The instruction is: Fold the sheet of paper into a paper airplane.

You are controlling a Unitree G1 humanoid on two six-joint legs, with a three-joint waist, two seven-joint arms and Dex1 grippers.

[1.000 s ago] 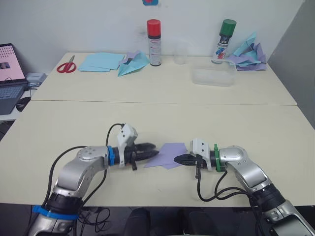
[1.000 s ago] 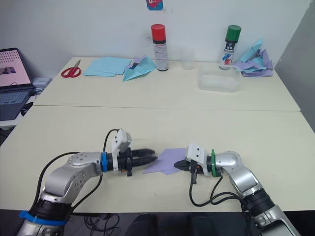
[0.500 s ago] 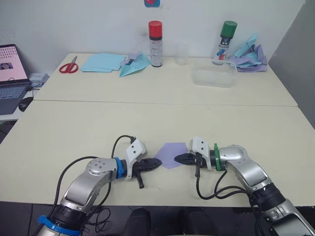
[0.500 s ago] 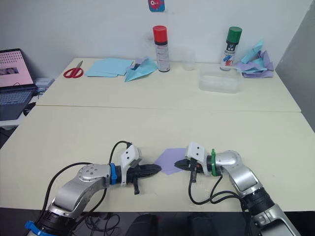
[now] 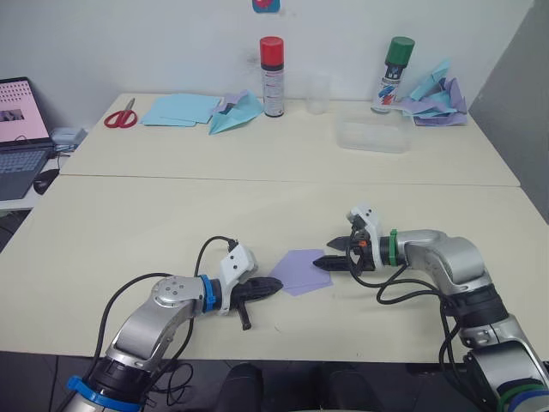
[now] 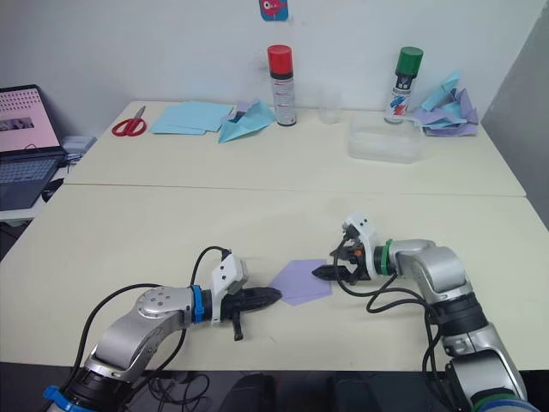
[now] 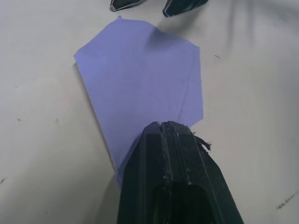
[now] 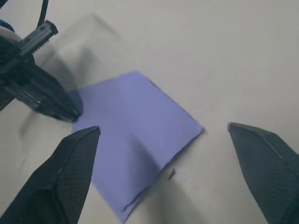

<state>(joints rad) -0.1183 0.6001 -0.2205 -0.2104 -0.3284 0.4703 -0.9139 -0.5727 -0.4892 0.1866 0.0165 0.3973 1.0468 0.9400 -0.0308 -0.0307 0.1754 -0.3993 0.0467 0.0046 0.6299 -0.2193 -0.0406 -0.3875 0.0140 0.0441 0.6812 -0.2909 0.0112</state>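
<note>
Pale cream desk (image 5: 129,223), two tops butted together; white wall behind.

Item: sheet of paper (image 5: 298,270), lavender, partly folded into a five-sided shape, lying flat near the desk's front edge.

Left end effector (image 5: 268,286): fingers closed together, tips pressed down on the sheet's near-left corner, apparently to pin it against sliding.

Right end effector (image 5: 324,261): fingers spread wide, gripping nothing, tips at the sheet's right edge, apparently placed to catch that edge for another fold.

Far side from the sheet: scissors (image 5: 117,114), light blue sheets (image 5: 176,109), teal plane (image 5: 233,114), two spray cans, clear tray (image 5: 371,136).
</note>
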